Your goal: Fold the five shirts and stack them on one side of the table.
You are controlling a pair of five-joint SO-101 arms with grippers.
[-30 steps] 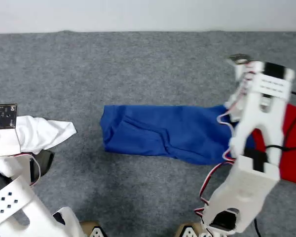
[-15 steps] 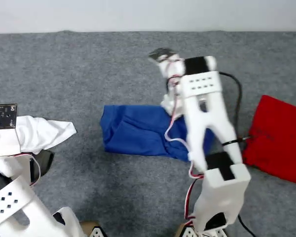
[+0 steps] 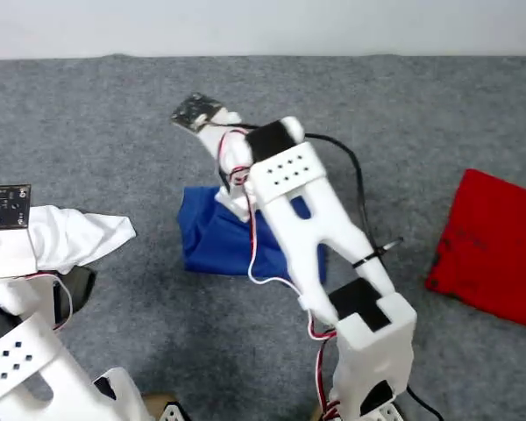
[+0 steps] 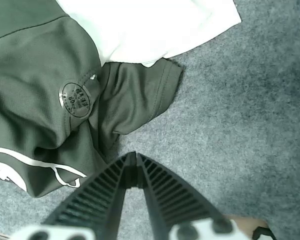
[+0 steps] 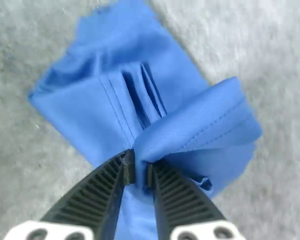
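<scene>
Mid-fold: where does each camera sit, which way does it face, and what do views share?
High view: fixed overhead, looking down on the table; both arms show, one across the blue shirt.
Left wrist view: on that wrist, facing down past its shut jaws at the dark shirt and white shirt.
Right wrist view: on that wrist, facing down; its jaws clamp the blue shirt.
Shared: blue shirt, high and right; white shirt, high and left.

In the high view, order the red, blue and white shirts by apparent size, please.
red shirt, cut by the frame
blue shirt, partly under an arm, so these two are unsure
white shirt, smallest
</scene>
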